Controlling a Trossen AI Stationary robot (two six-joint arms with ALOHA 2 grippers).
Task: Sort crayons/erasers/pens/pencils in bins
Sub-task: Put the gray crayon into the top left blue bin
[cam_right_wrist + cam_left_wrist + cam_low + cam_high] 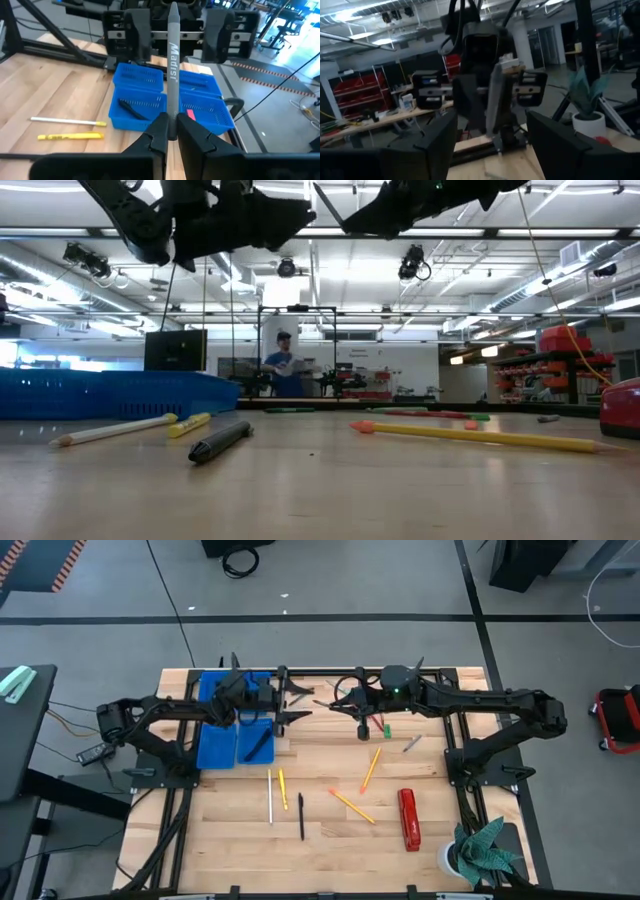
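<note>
My right gripper (171, 134) hovers above the table's far middle (340, 698), shut on a grey pen (172, 70). The pen's free end points steeply up, tilted toward my left gripper (297, 703), which is open (492, 127); its fingers stand on either side of that end without touching it. Four blue bins (235, 720) sit under the left arm; one holds a black pen (131, 109), another a pink eraser (191, 114). A white pencil (269, 796), yellow pencil (283, 788), black pen (301, 816), two orange pencils (371, 769), (352, 805), a red crayon (361, 728), green crayon (387, 730) and a grey pen (411, 744) lie on the table. My right gripper pinches the grey pen between its two fingers near the pen's rear end (172, 125). The fingers lie at an angle to the pen, which sticks steeply up past the fingertips, tilted toward the table's left. The pen is lifted clear of the table.
A red stapler (408, 819) lies near the right front, with a potted plant (485, 852) at the near right corner. Black frame rails (320, 672) run along the far edge. A person (284, 365) stands far behind the table.
</note>
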